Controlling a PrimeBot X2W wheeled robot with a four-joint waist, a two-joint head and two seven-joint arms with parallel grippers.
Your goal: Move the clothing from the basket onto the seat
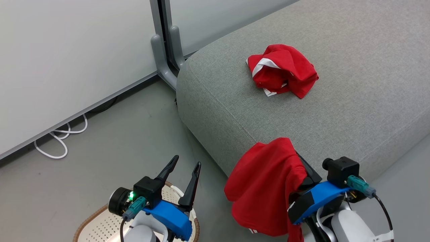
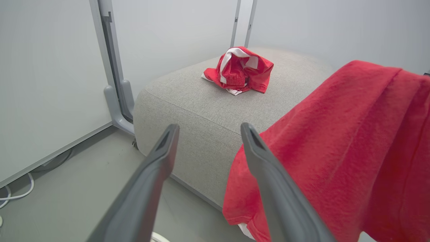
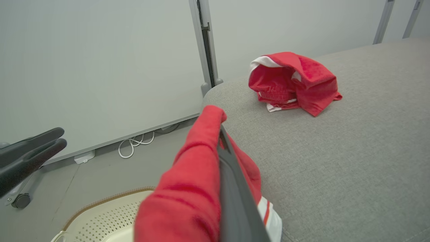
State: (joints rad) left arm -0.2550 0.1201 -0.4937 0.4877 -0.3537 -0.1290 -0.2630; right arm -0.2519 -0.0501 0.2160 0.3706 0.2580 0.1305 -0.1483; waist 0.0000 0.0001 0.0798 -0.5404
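Right gripper (image 3: pixel 222 141): jaws pressed together on the red garment (image 1: pixel 265 188). The cloth is folded over the fingers and hides their tips; it hangs in the lower centre of the head view, across the seat's (image 1: pixel 352 101) near edge, and whether it touches the upholstery cannot be told. A white-striped hem shows at its lower end, cut off by the bottom of the frame. Left gripper (image 1: pixel 187 160): jaws spread, nothing between them, at lower left of the head view, above the basket (image 1: pixel 100 225). Basket: partly hidden by the left arm and cut by the bottom edge; only the perforated wall and brown rim show. Striped garment (image 1: pixel 284 70): crumpled heap lying on the seat, upper centre of the head view, well apart from both grippers. Seat: light grey, fills the right half of the frame, running out of it at top and right. Surroundings: grey floor (image 1: pixel 134 134); pale panels (image 1: pixel 67 67) at upper left, joined by a grey post (image 1: pixel 161 57) just beside the seat's corner; white cable (image 1: pixel 60 141) looped on the floor under the left panel.
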